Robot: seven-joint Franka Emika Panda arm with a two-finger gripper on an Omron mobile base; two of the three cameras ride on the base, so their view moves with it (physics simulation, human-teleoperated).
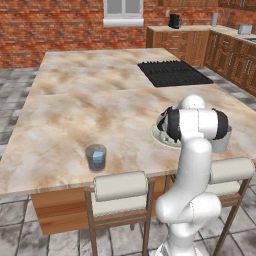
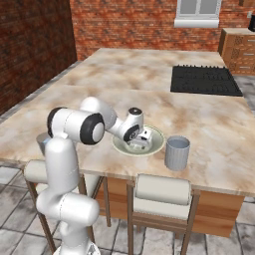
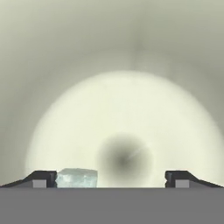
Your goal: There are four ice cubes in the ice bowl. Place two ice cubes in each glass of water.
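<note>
- The tool [image 3: 111, 178] hangs low inside the bowl [image 3: 122, 65], its two dark fingertips spread wide and gripping nothing.
- One ice cube [image 3: 77, 177] sits between the tips but hard against the left one [image 3: 41, 178], leaving a broad gap to the right tip [image 3: 181, 178]; whether cube and tip touch cannot be told.
- The cube is slightly longer across the gap than deep, so it lies along the closing line rather than across it.
- Judged from this, a closing move would catch the cube off-centre; a small shift of the tool toward the left tip's side would centre it.
- From the right base view, the tool [image 2: 141, 141] is down in the bowl [image 2: 155, 147] on the desk [image 2: 209, 117], with one glass [image 2: 177, 152] just beside the bowl, to the right.
- The left base view shows the other glass [image 1: 96, 157] well apart on the tool's far side, a pale blue cube [image 1: 98, 157] already in it.
</note>
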